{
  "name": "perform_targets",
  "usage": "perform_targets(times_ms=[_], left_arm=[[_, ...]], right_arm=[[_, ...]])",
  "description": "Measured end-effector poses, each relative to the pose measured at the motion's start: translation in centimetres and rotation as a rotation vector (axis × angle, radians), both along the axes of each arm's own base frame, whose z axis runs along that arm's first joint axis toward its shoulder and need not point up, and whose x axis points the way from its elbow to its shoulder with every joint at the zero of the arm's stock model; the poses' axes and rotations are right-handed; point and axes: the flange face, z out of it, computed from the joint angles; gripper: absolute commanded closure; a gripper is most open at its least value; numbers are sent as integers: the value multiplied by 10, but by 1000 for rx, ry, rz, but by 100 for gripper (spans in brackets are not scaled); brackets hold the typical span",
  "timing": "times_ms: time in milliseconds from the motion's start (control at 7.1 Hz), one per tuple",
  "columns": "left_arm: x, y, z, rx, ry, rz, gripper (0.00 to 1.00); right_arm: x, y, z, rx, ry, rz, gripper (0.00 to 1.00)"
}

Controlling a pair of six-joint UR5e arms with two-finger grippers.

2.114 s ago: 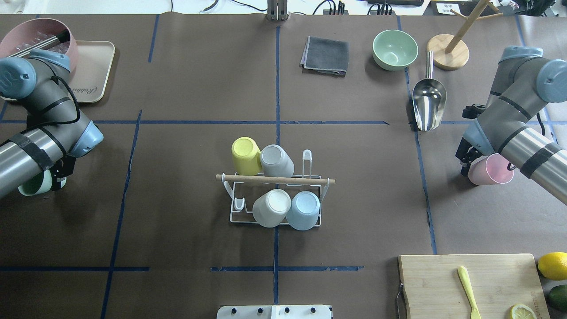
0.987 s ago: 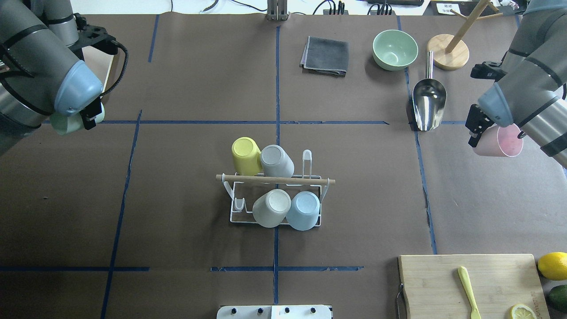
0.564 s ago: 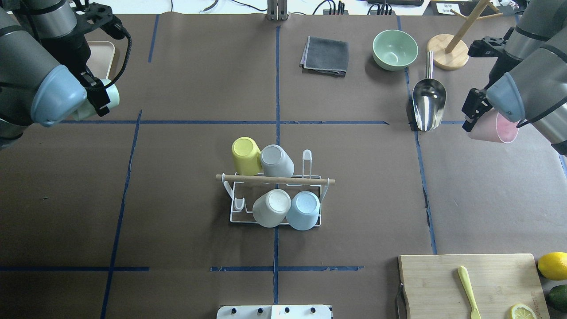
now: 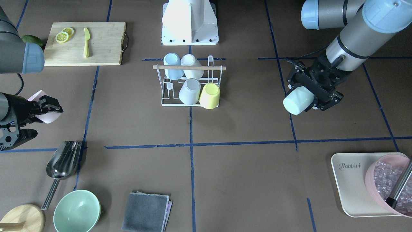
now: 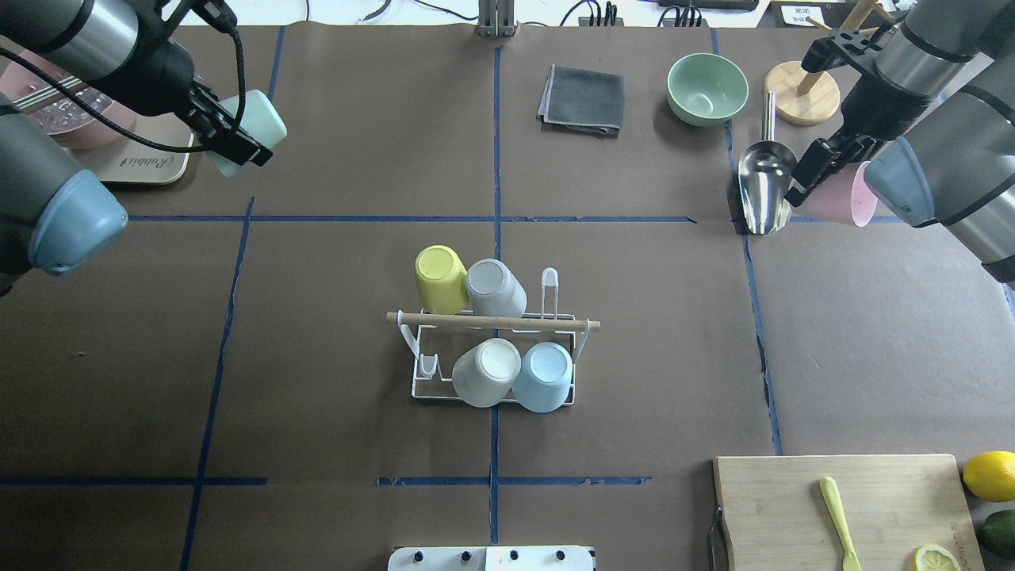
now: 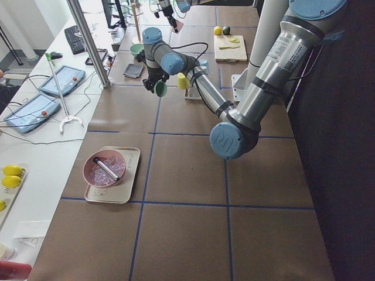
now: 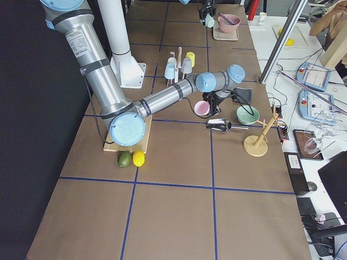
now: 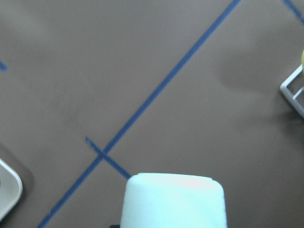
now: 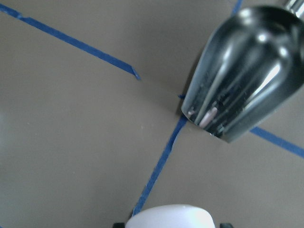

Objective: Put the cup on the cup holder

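Note:
The cup holder (image 5: 414,393) is a white wire rack with a wooden rod (image 5: 492,321) at the table's middle; it also shows in the front view (image 4: 190,67). It carries a yellow cup (image 5: 438,277), a grey cup (image 5: 496,287), an off-white cup (image 5: 485,371) and a light blue cup (image 5: 544,376). Two upright prongs stand bare. My left gripper (image 5: 235,139) is shut on a mint cup (image 5: 252,127) held in the air at the far left. My right gripper (image 5: 810,171) is shut on a pink cup (image 5: 845,197) above the far right.
A steel scoop (image 5: 766,186) lies just left of the pink cup. A green bowl (image 5: 706,88), a grey cloth (image 5: 583,99) and a wooden mug tree (image 5: 802,91) are at the back. A tray (image 5: 155,162) with a pink bowl is far left. A cutting board (image 5: 840,507) is near right.
Both arms have lifted their cups off the table and carried them away from the robot and inward. The mint cup moved right, the pink cup left, toward the scoop.

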Motion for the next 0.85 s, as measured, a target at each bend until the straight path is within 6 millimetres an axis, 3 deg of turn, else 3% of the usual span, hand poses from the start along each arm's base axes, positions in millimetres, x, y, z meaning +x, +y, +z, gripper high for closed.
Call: perform_targets(times_ms=[141, 423, 846], left_arm=[[9, 13, -11, 53, 94, -5, 92], [44, 53, -33, 142, 278, 50, 92], [76, 105, -34, 340, 482, 79, 92]], right_arm=[[-1, -1, -10, 63, -41, -3, 96], [1, -4, -30, 283, -146, -11, 100], [5, -1, -77, 495, -255, 8, 100]])
